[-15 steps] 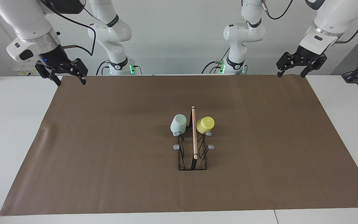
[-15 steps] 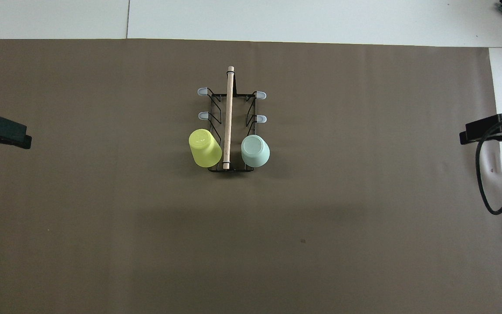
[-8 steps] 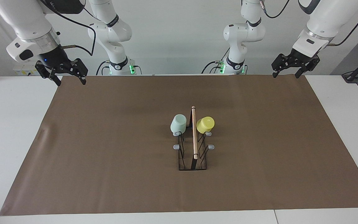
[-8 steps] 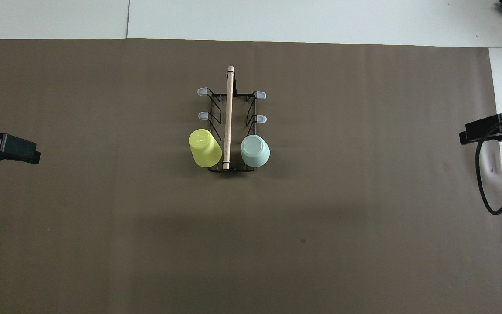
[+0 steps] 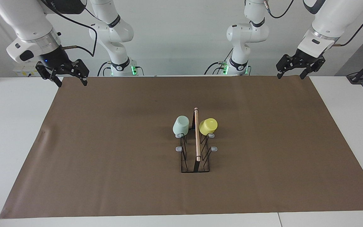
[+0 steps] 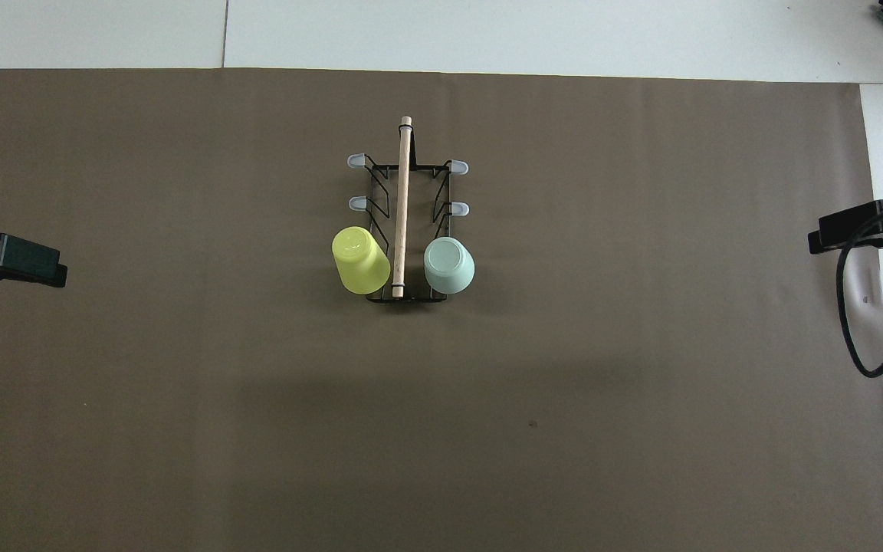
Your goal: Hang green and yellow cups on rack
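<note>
At opposite sides of the brown mat (image 5: pixel 112 142) that covers the white table (image 5: pixel 14 126), both tools hang in the air with nothing in them. The left tool (image 5: pixel 295 72) is over the mat's edge at the left arm's end, its fingers spread wide. The right tool (image 5: pixel 69 80) is over the mat's side edge at the right arm's end, its fingers spread wide as well. Both arms wait, well apart from the rack (image 5: pixel 195 151).

The rack stands in the middle of the mat, its wooden rod (image 6: pixel 402 207) running away from the robots. On its two nearest prongs hang the cups, mouth down. The yellow cup (image 5: pixel 208 126) is on the side toward the left arm's end, the green cup (image 5: pixel 181 125) on the side toward the right arm's end, the rod between them. The four prongs farther from the robots, two per side, are bare, their grey tips (image 6: pixel 355 161) showing.
</note>
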### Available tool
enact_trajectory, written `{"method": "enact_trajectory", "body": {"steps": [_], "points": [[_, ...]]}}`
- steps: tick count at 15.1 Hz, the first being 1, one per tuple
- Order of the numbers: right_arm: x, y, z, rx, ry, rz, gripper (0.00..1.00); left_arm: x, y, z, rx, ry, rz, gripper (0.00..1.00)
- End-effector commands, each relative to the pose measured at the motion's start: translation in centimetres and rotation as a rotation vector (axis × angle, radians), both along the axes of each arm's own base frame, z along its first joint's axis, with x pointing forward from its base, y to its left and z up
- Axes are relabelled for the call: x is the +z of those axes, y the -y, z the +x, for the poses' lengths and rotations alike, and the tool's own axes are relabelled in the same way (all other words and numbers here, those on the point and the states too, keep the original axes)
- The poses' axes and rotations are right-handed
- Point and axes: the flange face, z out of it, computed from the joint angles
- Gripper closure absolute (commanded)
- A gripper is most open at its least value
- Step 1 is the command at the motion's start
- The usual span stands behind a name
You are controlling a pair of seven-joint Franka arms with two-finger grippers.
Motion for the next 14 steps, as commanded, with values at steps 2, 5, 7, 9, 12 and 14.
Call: {"method": "enact_trajectory", "body": {"steps": [2,5,7,9,12,14], "points": [[0.2,0.4,0.4,0.0,0.0,-0.024,0.0,0.0,-0.1,-0.8,-0.011,0.014,0.002,0.0],[0.2,0.4,0.4,0.0,0.0,-0.024,0.0,-0.2,-0.2,-0.2,-0.006,0.017,0.0,0.0],[0.2,0.4,0.4,0.0,0.0,-0.024,0.0,-0.4,0.0,0.8,-0.009,-0.005,-0.005,0.0],[0.2,0.4,0.4,0.0,0.001,-0.024,0.0,-0.3,0.1,0.7,-0.012,-0.006,-0.003,0.0],[0.2,0.4,0.4,0.0,0.001,-0.024,0.0,-0.1,0.1,0.5,-0.015,0.0,-0.005,0.0],[0.2,0.4,0.4,0.0,0.001,-0.024,0.0,0.5,0.0,0.5,-0.013,0.014,-0.006,0.0]]}}
